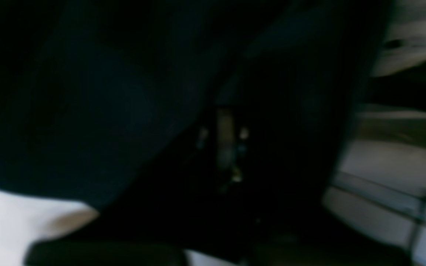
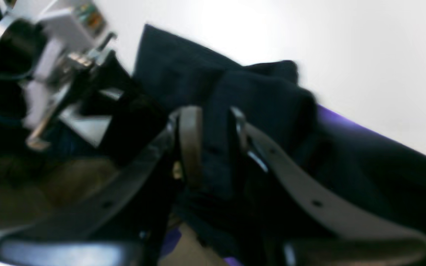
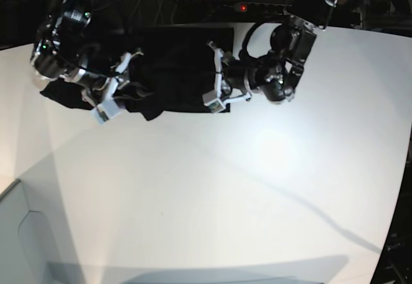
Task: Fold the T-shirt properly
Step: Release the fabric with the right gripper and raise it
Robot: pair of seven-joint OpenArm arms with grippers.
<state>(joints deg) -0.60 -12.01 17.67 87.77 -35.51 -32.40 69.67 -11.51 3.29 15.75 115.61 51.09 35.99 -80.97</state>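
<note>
In the left wrist view nearly everything is dark and blurred. The black T-shirt [image 1: 98,111] fills most of the picture and hangs close before the lens. The left claw [image 1: 225,140] shows only as a dim pale bar with small glints in the middle; its jaws stand closed, and whether cloth lies between them cannot be made out. A pale strip of table [image 1: 9,225] shows at lower left, and blurred grey room bands at right.

In the right wrist view the right claw [image 2: 213,140] is partly closed, with nothing pinched between its two pale fingers [image 2: 190,140] and the T-shirt beyond them. More dark cloth trails to the right with a purple edge. The other arm's metal and white parts sit blurred at upper left. The white table [image 2: 346,44] lies behind.

In the base view the T-shirt [image 3: 174,71] lies bunched at the far edge of the white table [image 3: 225,187], between the two arms. The right claw [image 3: 119,97] is at its left end, the left claw [image 3: 215,81] at its right end; fingertips are too small to judge here. Dark clutter and a blue object stand beyond the table
</note>
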